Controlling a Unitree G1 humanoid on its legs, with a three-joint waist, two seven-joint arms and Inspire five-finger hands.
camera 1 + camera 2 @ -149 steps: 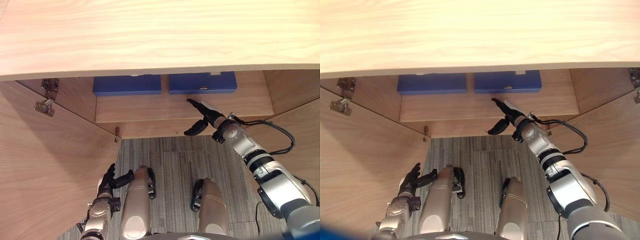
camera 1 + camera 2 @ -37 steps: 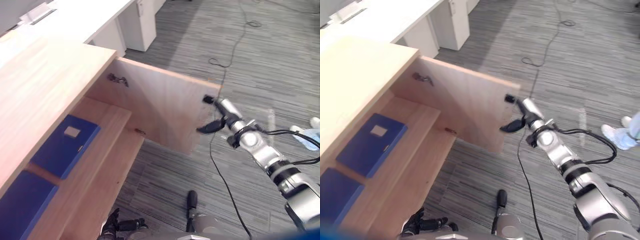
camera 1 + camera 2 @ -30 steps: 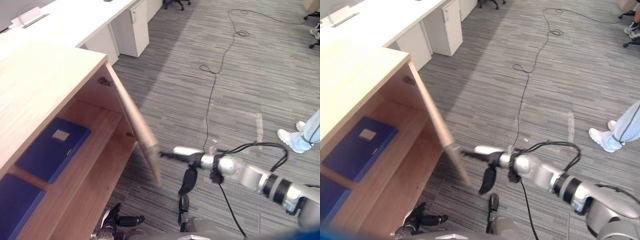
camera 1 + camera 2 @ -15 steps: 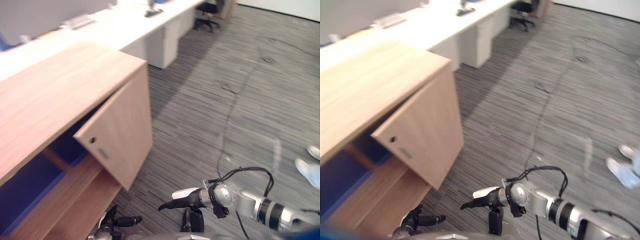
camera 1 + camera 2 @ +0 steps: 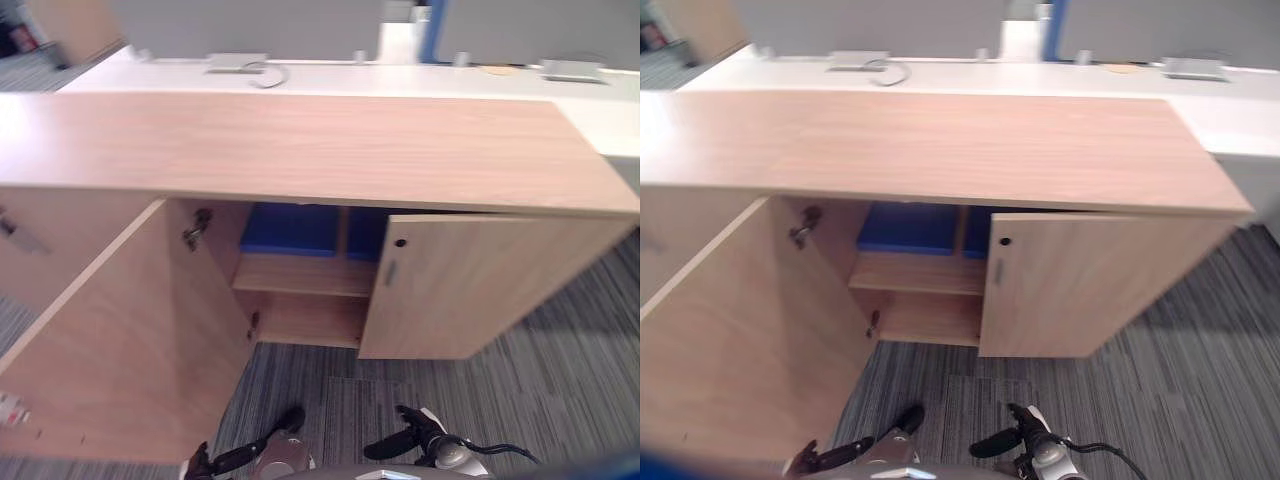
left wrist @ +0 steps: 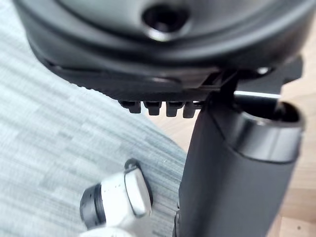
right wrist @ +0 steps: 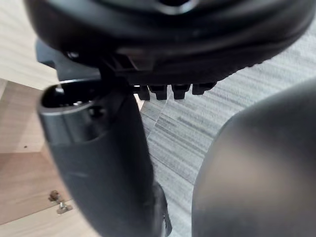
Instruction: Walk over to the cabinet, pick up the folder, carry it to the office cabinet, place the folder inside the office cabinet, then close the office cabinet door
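A long light-wood office cabinet [image 5: 300, 140] is standing across the scene on grey striped carpet [image 5: 560, 380]. Its large left door [image 5: 130, 340] is hanging wide open toward the near side, while its right door [image 5: 480, 285] is sitting almost closed. Two flat blue folders [image 5: 292, 230] are lying side by side on the upper shelf [image 5: 305, 275] inside. At the near edge, the right hand [image 5: 388, 448] and left hand [image 5: 228, 460] are hanging with fingers relaxed, holding nothing.

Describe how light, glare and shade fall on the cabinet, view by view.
Left eye view: the cabinet top carries a pale sheen at its left end; the folders sit in shade beneath it. Right eye view: the white desk behind is brightest.
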